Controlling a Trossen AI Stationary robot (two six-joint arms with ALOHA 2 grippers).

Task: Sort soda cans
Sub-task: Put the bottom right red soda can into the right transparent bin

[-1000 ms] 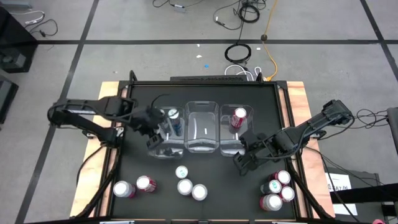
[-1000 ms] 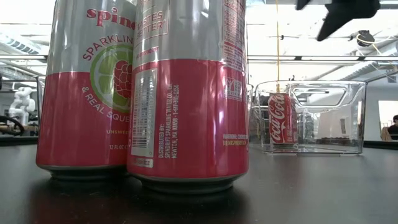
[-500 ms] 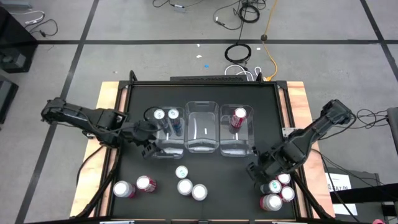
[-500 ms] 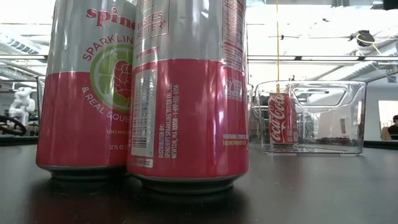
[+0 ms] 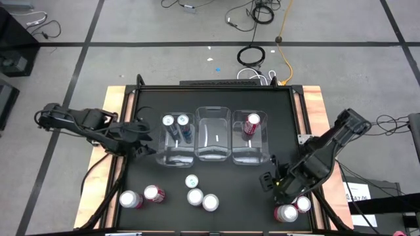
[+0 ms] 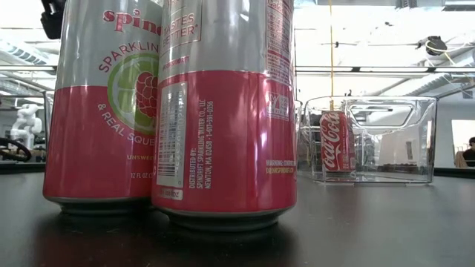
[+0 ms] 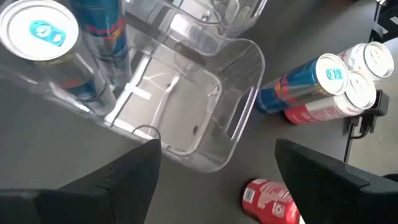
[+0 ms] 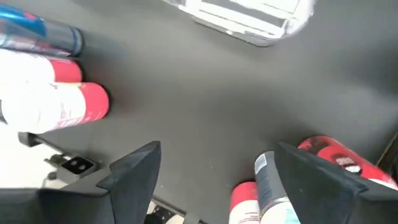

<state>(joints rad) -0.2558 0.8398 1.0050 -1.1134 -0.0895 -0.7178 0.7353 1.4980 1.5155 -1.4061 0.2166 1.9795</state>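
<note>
Two teal-blue cans (image 5: 175, 120) stand upright in the left clear bin (image 5: 172, 154), also seen as the teal cans (image 7: 43, 37) in the left wrist view. One red can (image 5: 252, 121) stands in the right bin (image 5: 248, 154); the middle bin (image 5: 213, 137) holds none. Several cans (image 5: 195, 196) stand near the near edge, and a few more (image 5: 289, 211) at the near right. My left gripper (image 5: 146, 149) (image 7: 217, 186) is open beside the left bin's left wall. My right gripper (image 5: 269, 182) (image 8: 217, 180) is open just above the near-right cans (image 8: 336, 158).
Two pink-and-silver cans (image 6: 171, 111) stand right in front of the low camera and block much of its view. The three bins sit side by side mid-table. Bare black table (image 5: 230, 180) lies between the bins and the near cans. Wooden borders (image 5: 315, 105) edge the table.
My left gripper has drawn back from over the left bin toward the table's left edge; a second teal can now stands in that bin. My right gripper has moved from beside the right bin toward the near edge, closer to the near-right cans.
</note>
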